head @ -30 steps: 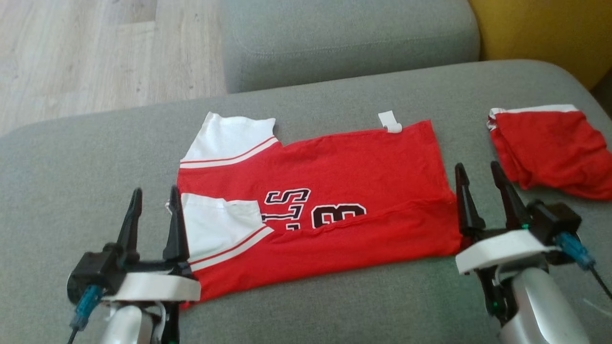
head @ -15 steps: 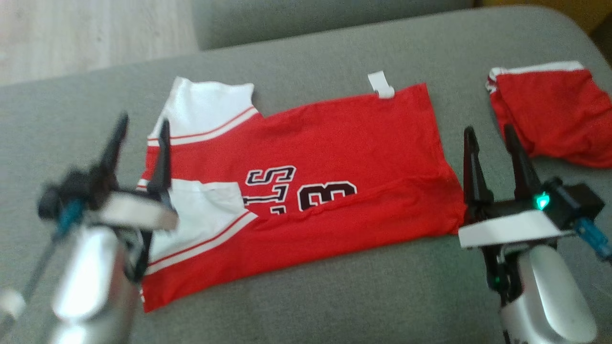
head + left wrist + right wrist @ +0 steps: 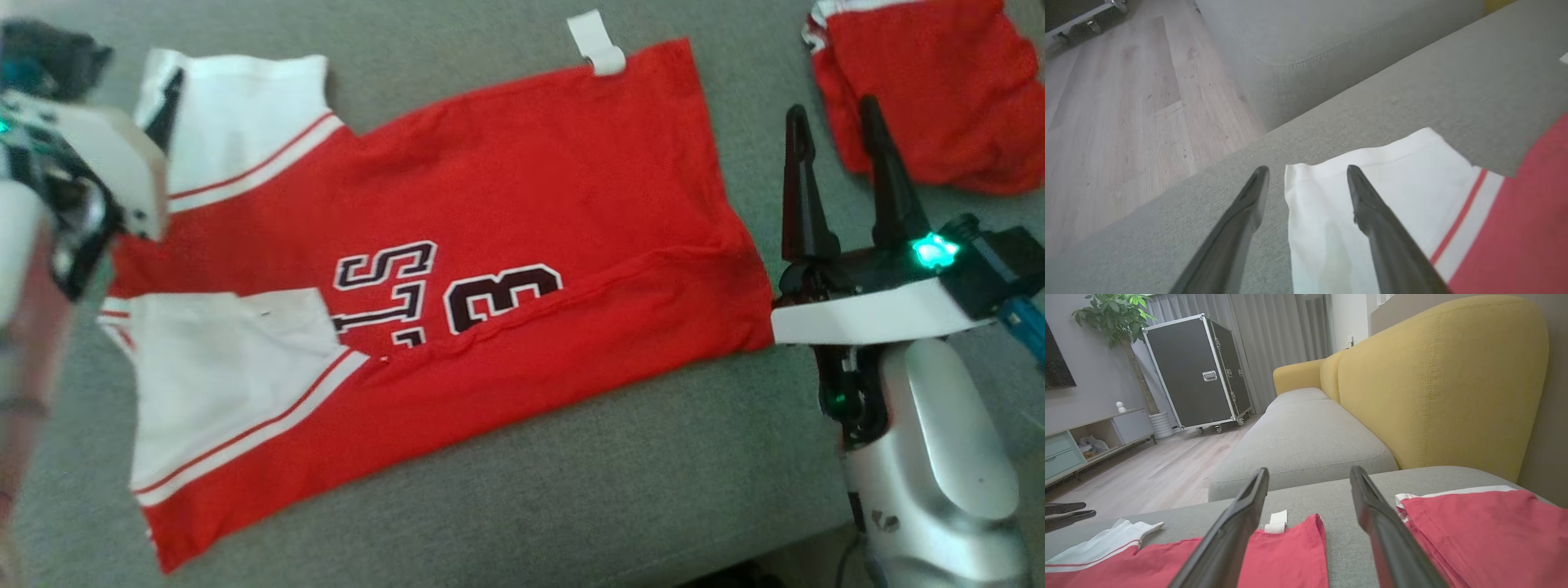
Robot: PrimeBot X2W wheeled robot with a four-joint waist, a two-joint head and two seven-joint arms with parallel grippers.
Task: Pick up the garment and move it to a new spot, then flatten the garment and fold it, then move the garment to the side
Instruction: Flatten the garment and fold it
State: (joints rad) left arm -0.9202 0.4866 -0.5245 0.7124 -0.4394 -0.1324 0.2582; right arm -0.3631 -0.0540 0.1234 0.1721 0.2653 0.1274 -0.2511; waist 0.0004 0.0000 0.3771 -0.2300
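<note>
Left arm has swung from the near sleeve up to the far one. The head camera has also dipped closer, so the overall shift isn't the cloth moving. Right arm keeps its place by the hem.

- Jersey (image 3: 531, 188) lies spread on the grey sofa cushion (image 3: 571, 498). Its near long edge is already folded over the lettering, and its near sleeve (image 3: 220, 367) is turned in.
- Left gripper (image 3: 1306, 169) sits at 10 o'clock of the jersey, fingers spread. They straddle the cuff corner of the far sleeve (image 3: 1372, 192) and pinch nothing; can't tell whether the tips touch the cloth.
- Right gripper (image 3: 833, 110) is at 3 o'clock, just beside the hem. Fingers are spread and it holds nothing.
- Second red garment (image 3: 922, 82) is at 2 o'clock, apart from the jersey.

Step, as I read it: mid-fold — near half done, far half pending.

Next move likely needs the left claw to close on the far sleeve or shoulder edge. The right would reach to the far hem corner near the white tag (image 3: 596, 45), then both pull toward 6 o'clock together. Uneven pull would skew the fold.
</note>
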